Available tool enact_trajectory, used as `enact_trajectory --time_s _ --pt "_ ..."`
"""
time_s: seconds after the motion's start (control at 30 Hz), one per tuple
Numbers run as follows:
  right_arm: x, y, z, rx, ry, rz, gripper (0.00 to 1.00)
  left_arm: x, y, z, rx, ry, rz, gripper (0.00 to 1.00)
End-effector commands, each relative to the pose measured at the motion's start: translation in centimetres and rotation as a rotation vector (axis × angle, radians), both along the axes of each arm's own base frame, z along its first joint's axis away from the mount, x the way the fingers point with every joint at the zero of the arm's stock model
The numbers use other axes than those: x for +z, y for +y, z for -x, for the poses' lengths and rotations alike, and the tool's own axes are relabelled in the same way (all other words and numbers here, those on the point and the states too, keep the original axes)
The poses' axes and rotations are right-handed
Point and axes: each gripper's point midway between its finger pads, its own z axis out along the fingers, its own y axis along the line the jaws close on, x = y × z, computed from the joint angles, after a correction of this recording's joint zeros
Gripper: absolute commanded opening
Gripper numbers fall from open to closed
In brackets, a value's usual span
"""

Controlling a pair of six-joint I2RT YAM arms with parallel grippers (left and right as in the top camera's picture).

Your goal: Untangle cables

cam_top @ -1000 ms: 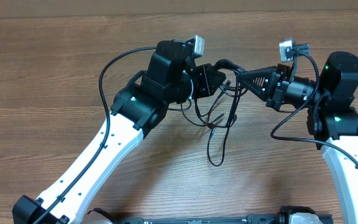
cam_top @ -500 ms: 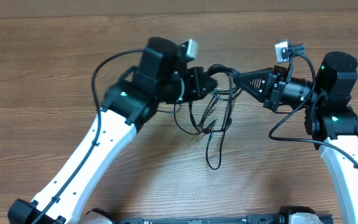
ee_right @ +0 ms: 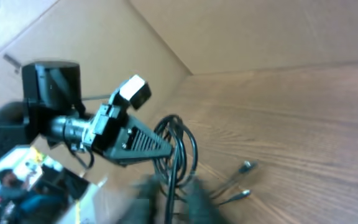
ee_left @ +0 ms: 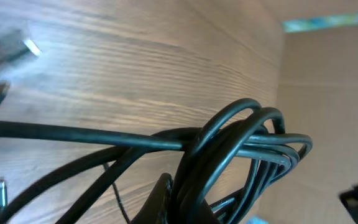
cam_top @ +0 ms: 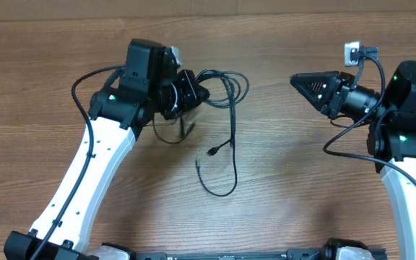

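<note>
Several thin black cables (cam_top: 226,108) are looped together in a bundle. My left gripper (cam_top: 199,92) is shut on the bundle's top loops and holds them above the table. A long loop (cam_top: 219,189) hangs down to the wood, with small plug ends (cam_top: 212,150) beside it. In the left wrist view the cables (ee_left: 229,143) fill the frame and pass through the jaws (ee_left: 179,202). My right gripper (cam_top: 295,79) is off to the right, apart from the cables. Its blurred fingers (ee_right: 169,196) look spread and empty, with the cables (ee_right: 179,146) beyond them.
The wooden table (cam_top: 302,188) runs under both arms. Thicker black arm cables loop beside the left arm (cam_top: 81,94) and the right arm (cam_top: 338,141). A cardboard wall (ee_right: 260,31) stands behind the table.
My left gripper has pulled the cable bundle to the left. My right gripper has let go of the cables and drawn back to the right. The hanging loop has swung left.
</note>
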Motion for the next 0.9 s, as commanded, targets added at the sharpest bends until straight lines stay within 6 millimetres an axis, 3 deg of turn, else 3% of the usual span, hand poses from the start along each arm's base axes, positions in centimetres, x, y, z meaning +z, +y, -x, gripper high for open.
enact_trajectory --time_s 0.0,0.07,0.17,0.43,0.6,0.7,0.8,0.83,0.87 --pt "1.3 0.4 1.2 0.065 -0.104 0.030 0.56 2.2 -3.2 1.8 -0.233 -0.104 0.102 0.04" --pt "0.6 0.5 1.4 0.072 -0.106 0.050 0.79 2.9 -3.9 2.5 -0.306 -0.139 0.136 0.04" --pt "-0.3 0.5 1.7 0.081 -0.080 0.062 0.95 2.9 -4.2 2.8 -0.328 -0.147 0.134 0.04" --pt "-1.7 1.1 2.7 0.108 -0.022 0.072 0.97 2.2 -6.7 4.3 -0.382 -0.176 0.067 0.04" --pt "-1.9 3.0 3.7 0.173 -0.012 0.072 0.97 2.0 -8.1 4.5 -0.360 -0.192 0.027 0.04" --pt "-1.9 4.7 4.5 0.232 -0.030 0.079 0.86 2.7 -9.3 4.6 -0.361 -0.222 0.047 0.04" --pt "-2.4 5.4 4.4 0.224 -0.032 0.111 0.65 2.7 -9.5 4.7 -0.362 -0.227 0.044 0.04" --pt "-2.6 5.3 4.1 0.209 -0.029 0.122 0.49 2.7 -9.4 4.6 -0.360 -0.227 0.042 0.04" --pt "-2.6 5.3 4.1 0.208 -0.029 0.123 0.45 2.7 -9.4 4.6 -0.357 -0.228 0.041 0.04"
